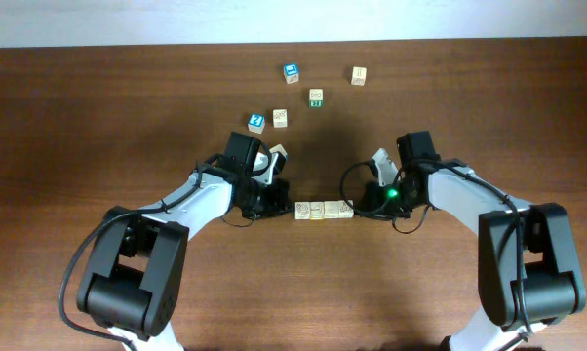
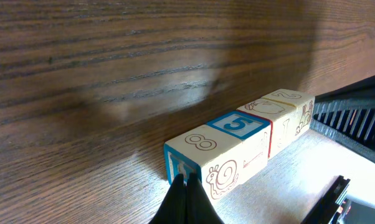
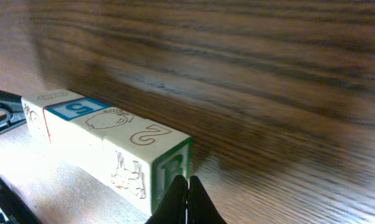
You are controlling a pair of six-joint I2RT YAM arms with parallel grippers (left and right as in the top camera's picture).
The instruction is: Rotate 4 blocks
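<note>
Four wooden blocks (image 1: 324, 210) lie end to end in a short row at the table's middle. In the left wrist view the tops read "8" (image 2: 202, 142), a blue-framed "5" (image 2: 238, 124), a drawing, then a "2" (image 2: 289, 96) at the far end. My left gripper (image 2: 186, 182) is shut, its tips pressed against the row's blue left end face. My right gripper (image 3: 187, 182) is shut too, its tips against the green "B" face (image 3: 170, 171) at the right end. From overhead, the left gripper (image 1: 290, 208) and the right gripper (image 1: 358, 208) bracket the row.
Loose cubes sit behind the row: two with blue tops (image 1: 292, 72) (image 1: 256, 122), one with a dark green side (image 1: 316, 97), pale ones (image 1: 359, 75) (image 1: 280, 118), and one (image 1: 278, 152) right behind my left wrist. Cables loop near both grippers.
</note>
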